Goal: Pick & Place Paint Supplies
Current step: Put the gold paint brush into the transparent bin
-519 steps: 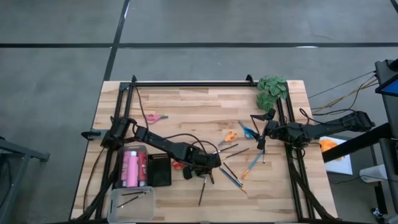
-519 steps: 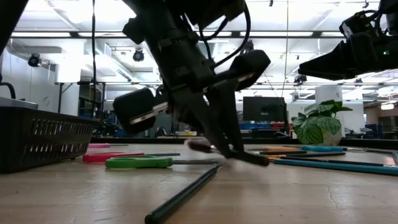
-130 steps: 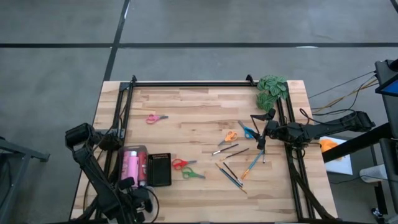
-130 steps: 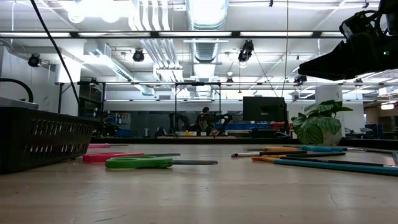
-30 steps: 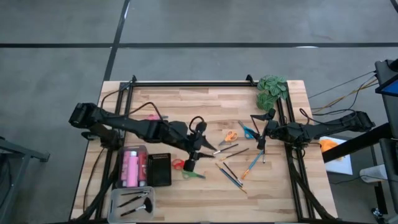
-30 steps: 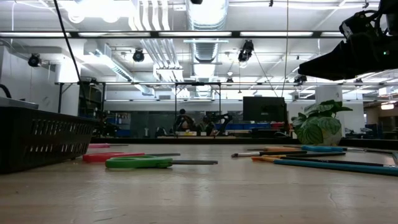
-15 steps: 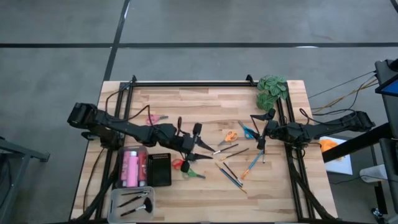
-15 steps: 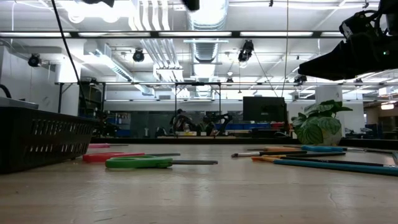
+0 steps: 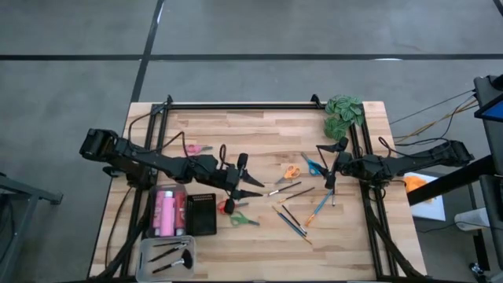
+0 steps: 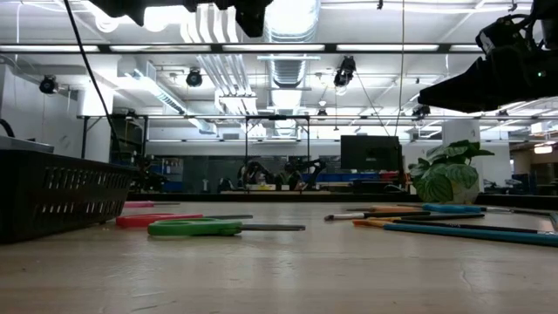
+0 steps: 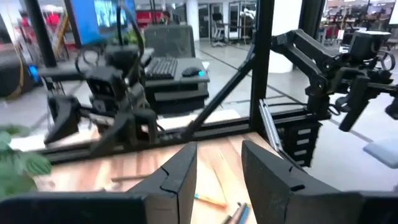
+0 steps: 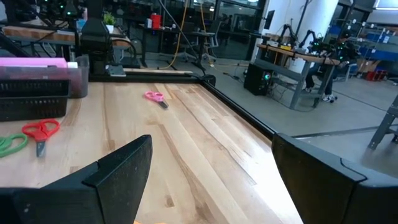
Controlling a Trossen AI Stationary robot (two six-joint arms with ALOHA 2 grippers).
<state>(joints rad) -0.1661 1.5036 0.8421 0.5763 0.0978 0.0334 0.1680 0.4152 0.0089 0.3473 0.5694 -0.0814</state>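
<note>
Your left gripper [image 9: 250,184] hangs above mid-surface with its jaws apart on nothing, arm stretched in from the left, right over the red scissors [image 9: 228,206] and green scissors [image 9: 242,220]. Sorted so far, I'd judge: pink bottles [image 9: 165,211] in the bin and brushes in the near tray [image 9: 167,253]. Still loose: pink scissors [image 9: 196,148] far left, orange scissors [image 9: 291,170], blue scissors [image 9: 312,165] and several brushes [image 9: 289,218]. Your right gripper [image 9: 331,167] waits wide open and empty at the right, near the leafy plant [image 9: 344,112]
</note>
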